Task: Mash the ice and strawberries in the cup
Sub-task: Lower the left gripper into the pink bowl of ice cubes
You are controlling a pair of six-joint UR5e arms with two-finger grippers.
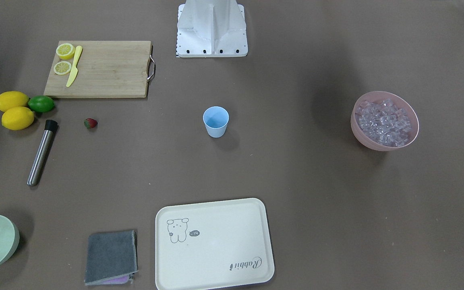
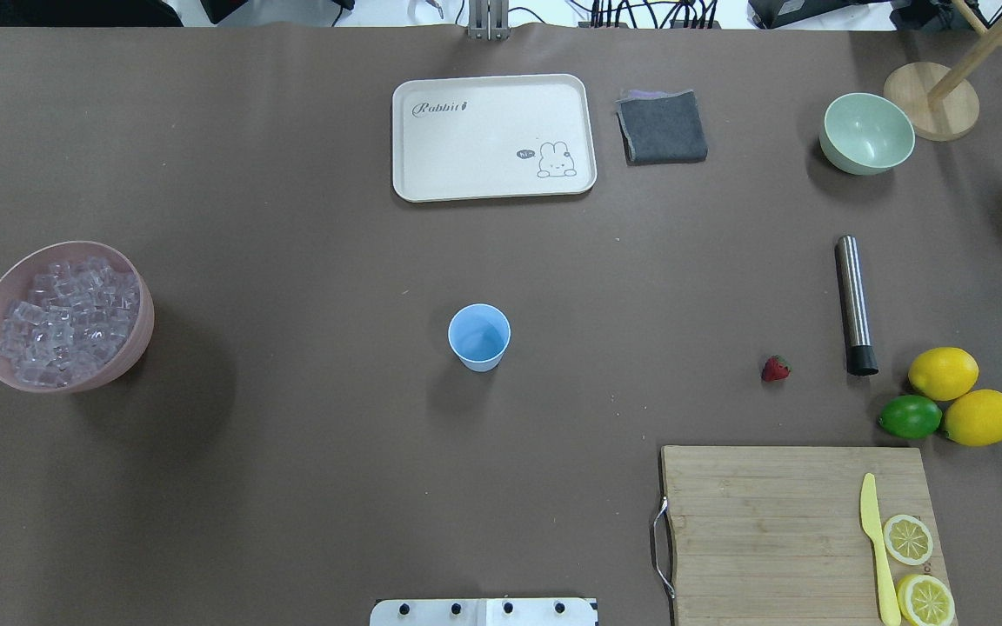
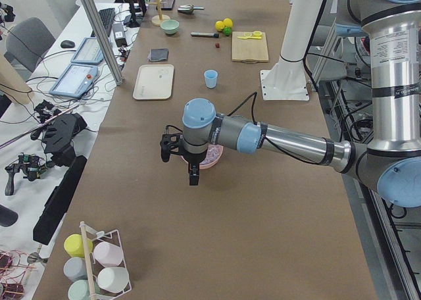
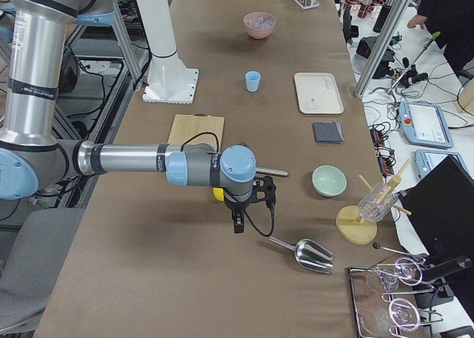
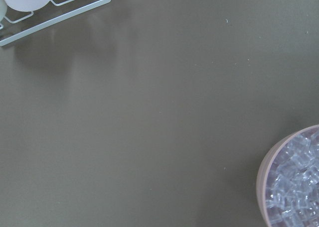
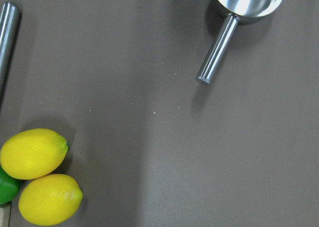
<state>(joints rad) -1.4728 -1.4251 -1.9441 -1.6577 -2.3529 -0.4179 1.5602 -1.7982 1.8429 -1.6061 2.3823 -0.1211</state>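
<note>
So, front view: cup (image 1: 216, 122) upright mid-table, only its blue floor showing inside; pink bowl (image 1: 367, 141) heaped with ice (image 1: 384, 122); strawberry (image 1: 90, 123) loose on the table; tray (image 1: 224, 237) printed "Rabbit"
Overhead: same layout, strawberry and bowl on opposite sides of the cup
Left side view: left gripper (image 3: 193, 179) hangs fingers-down, pink bowl just behind the fingers, cup well beyond; can't tell the finger gap
Right side view: right gripper (image 4: 237, 224) fingers-down above the table, steel scoop (image 4: 311, 255) near the fingers, cup far beyond; gap unreadable too
Left wrist cam: bowl rim and ice at lower right
Right wrist cam: scoop, two lemons (image 6: 34, 153)
</note>
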